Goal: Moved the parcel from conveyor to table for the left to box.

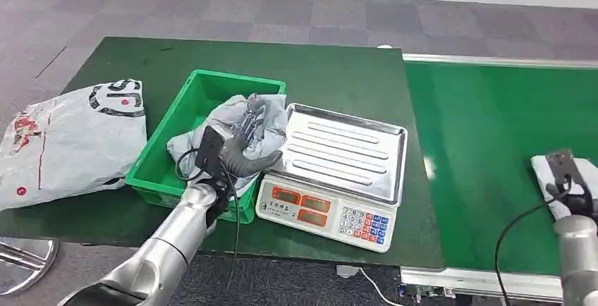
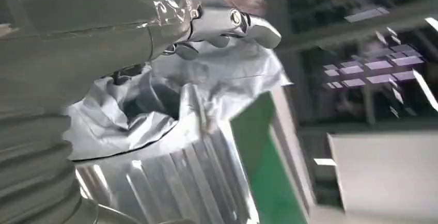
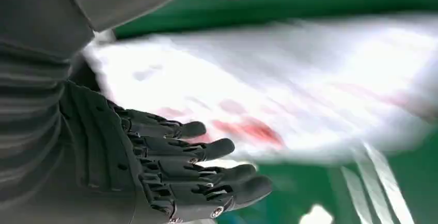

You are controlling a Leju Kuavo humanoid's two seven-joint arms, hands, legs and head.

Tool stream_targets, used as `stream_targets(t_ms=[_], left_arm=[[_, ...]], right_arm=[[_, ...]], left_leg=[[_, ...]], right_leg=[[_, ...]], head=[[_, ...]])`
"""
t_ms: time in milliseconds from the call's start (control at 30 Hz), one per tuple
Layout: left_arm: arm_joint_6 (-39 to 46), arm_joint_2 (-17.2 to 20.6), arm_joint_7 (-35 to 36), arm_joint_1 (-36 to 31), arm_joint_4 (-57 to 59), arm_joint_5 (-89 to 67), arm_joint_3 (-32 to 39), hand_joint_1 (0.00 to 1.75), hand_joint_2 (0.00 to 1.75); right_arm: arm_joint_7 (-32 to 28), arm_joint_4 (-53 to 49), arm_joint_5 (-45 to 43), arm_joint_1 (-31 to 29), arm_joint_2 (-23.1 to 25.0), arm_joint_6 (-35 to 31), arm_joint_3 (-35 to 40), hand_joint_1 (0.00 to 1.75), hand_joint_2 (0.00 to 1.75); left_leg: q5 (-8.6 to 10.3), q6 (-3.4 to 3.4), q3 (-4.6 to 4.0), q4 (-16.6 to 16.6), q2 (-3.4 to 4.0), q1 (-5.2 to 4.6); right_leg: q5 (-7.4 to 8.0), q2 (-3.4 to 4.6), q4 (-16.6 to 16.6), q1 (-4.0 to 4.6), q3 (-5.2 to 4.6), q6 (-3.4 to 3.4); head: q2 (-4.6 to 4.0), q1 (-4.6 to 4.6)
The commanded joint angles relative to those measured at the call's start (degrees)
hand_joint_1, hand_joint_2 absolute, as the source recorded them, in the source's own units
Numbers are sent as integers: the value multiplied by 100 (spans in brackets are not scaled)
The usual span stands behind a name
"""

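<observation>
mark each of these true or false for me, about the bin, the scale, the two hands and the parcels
1. The left hand grips a grey parcel over the green bin. True.
2. The scale stands on the conveyor belt. False: it stands on the dark green table, right beside the bin.
3. The scale's metal tray has a parcel lying on it. False: the tray is bare.
4. A white parcel lies on the conveyor belt by the right hand. True.
5. A large white bag lies at the table's left end, outside the bin. True.
6. The bin is red. False: it is green.
</observation>
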Motion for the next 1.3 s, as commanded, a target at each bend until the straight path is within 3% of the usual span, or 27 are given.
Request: stream_targets(t_ms=[33, 200, 500, 533, 567, 600, 1100, 1133, 1167, 1200, 1267, 1300], left_arm=[[101, 143, -47, -267, 680, 137, 531, 0, 175], [408, 140, 233, -245, 669, 188, 659, 0, 175], [409, 234, 248, -57, 489, 322, 804, 0, 175], [416, 244, 261, -32, 454, 322, 805, 0, 175], [419, 257, 261, -17, 453, 322, 809, 0, 175], [435, 262, 264, 5, 413, 319, 813, 0, 175], [509, 310, 317, 48, 309, 268, 905, 0, 175], [509, 315, 317, 53, 304, 268, 908, 0, 175], [521, 348, 317, 122, 209, 264, 930, 0, 175], [519, 367, 317, 136, 211, 265, 936, 0, 175], [543, 415, 316, 240, 86, 267, 986, 0, 175], [539, 420, 320, 264, 45, 267, 1000, 0, 175]], right_arm=[[821, 1614, 440, -243, -278, 1106, 551, 0, 175], [1255, 1673, 707, -382, -247, 1555, 671, 0, 175], [1304, 1604, 922, -568, 55, 1700, 746, 0, 175], [1250, 1605, 988, -593, 77, 1720, 789, 19, 175], [1234, 1591, 997, -637, 127, 1724, 801, 19, 175], [1181, 1599, 1048, -662, 158, 1751, 815, 175, 175], [870, 1582, 1281, -1037, 562, 1852, 895, 175, 175], [787, 1559, 1268, -1038, 582, 1832, 890, 175, 175], [298, 1492, 1029, -1117, 719, 1594, 653, 175, 175], [306, 1489, 1038, -1171, 764, 1612, 668, 175, 175], [-540, 1322, 616, -1342, 968, 886, 300, 175, 175], [-497, 1330, 632, -1406, 988, 898, 315, 175, 175]], left_leg=[[-10, -20, 18, -4, 15, 12], [-13, -25, 14, -1, 31, 8], [-13, -27, 23, -7, 52, 14], [-13, -24, 20, -5, 50, 12], [-12, -23, 20, -7, 52, 10], [-13, -26, 23, -8, 54, 13], [-8, -30, 22, -6, 58, 15], [-6, -26, 19, -5, 54, 11], [-7, -34, 25, -9, 61, 14], [-7, -28, 19, -5, 56, 14], [-10, -32, 24, -8, 76, 12], [-8, -25, 16, -5, 72, 8]], right_leg=[[1, 32, -11, 8, 17, -6], [3, 51, -5, 5, 2, -6], [8, 73, -15, 9, 10, -6], [6, 68, -11, 8, 9, -6], [7, 69, -11, 7, 8, -6], [9, 74, -15, 9, 11, -7], [13, 79, -10, 11, 5, -14], [10, 70, -6, 8, 2, -12], [13, 83, -12, 10, 6, -14], [11, 74, -7, 11, 4, -13], [14, 96, -8, 9, 4, -14], [14, 88, -2, 7, -3, -12]], head=[[0, 0], [0, 0], [0, 0], [0, 0], [0, 0], [0, 0], [0, 0], [0, 0], [0, 0], [0, 0], [0, 0], [0, 0]])
